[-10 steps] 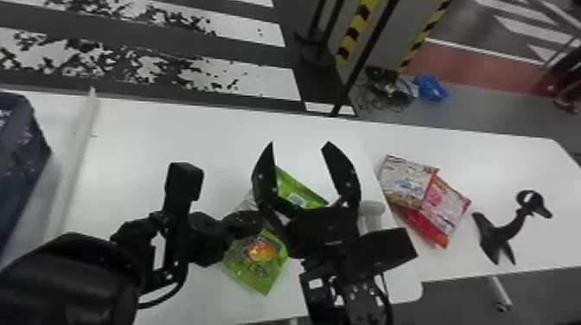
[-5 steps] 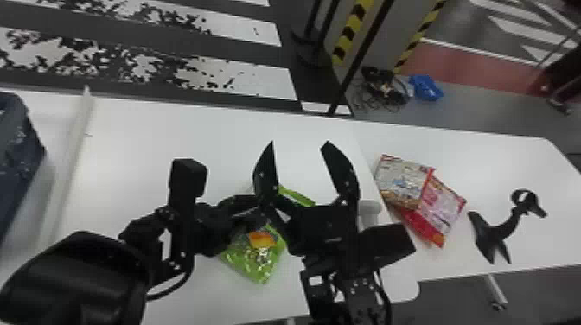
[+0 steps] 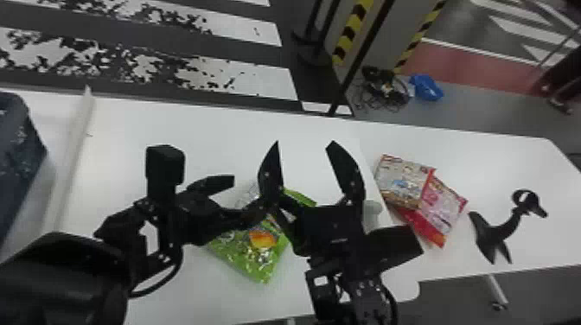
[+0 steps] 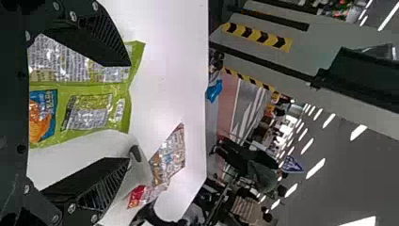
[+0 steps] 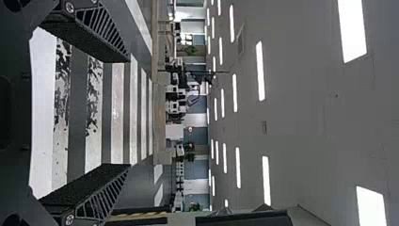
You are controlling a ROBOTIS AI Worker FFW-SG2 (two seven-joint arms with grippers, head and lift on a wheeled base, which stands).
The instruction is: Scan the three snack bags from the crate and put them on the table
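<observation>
Across the white bench [image 3: 207, 138], which runs from side to side in the head view, lie all three snack bags. The green snack bag [image 3: 263, 259] sits near the middle, partly behind both grippers in that view. Well apart from it, toward the robot's right, the pale snack bag with red edging [image 3: 402, 181] overlaps the pink and red snack bag [image 3: 441, 207]. Farther right stands a black curved stand [image 3: 503, 231] with a ring at its top. A white strip [image 3: 71, 160] crosses the surface at the left, with the dark blue crate [image 3: 17, 160] beyond it.

The left gripper [image 3: 248, 190] is over the bench by the green bag, fingers parted; whether they touch the bag I cannot tell. Just beside it is the right gripper [image 3: 304, 142], its fingers spread wide and released.

Past the bench's far edge, the dark floor [image 3: 194, 49] carries broad white stripes flecked with black. Yellow and black striped bands [image 3: 352, 32] rise beside a pale panel, near tangled cables [image 3: 382, 88] and a blue bundle [image 3: 426, 87]. The floor turns reddish farther right. Long ceiling lights [image 5: 260, 70] glow in rows in the right wrist view, with green plants [image 5: 190, 50] down at the room's far end.
</observation>
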